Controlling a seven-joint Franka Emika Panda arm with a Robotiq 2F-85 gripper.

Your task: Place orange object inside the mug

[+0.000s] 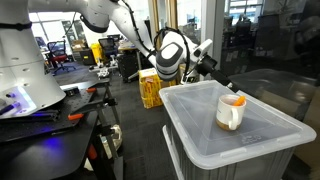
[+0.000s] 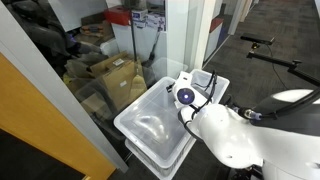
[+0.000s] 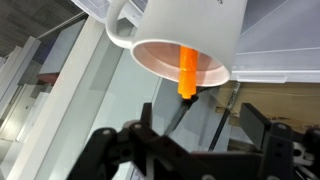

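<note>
Dark gripper (image 3: 195,155) parts fill the bottom of the wrist view, jaws spread wide with nothing between them. Just beyond is the mug (image 3: 185,30), white with small dark print on its side and a loop handle at upper left (this view shows it mouth-down, opening toward the gripper). And there's the orange object (image 3: 187,72), slim and bright, standing inside the mug with one end poking past the rim.

In an exterior view the mug sits upright on the flat top of the translucent grey bin (image 1: 200,128), an orange tip above its rim, and the gripper hangs close by, up and behind. A yellow crate (image 1: 150,90) stands behind the bin. In an exterior view the white arm (image 2: 235,135) covers part of the bin's right side; I can't pick the mug out there.
</note>
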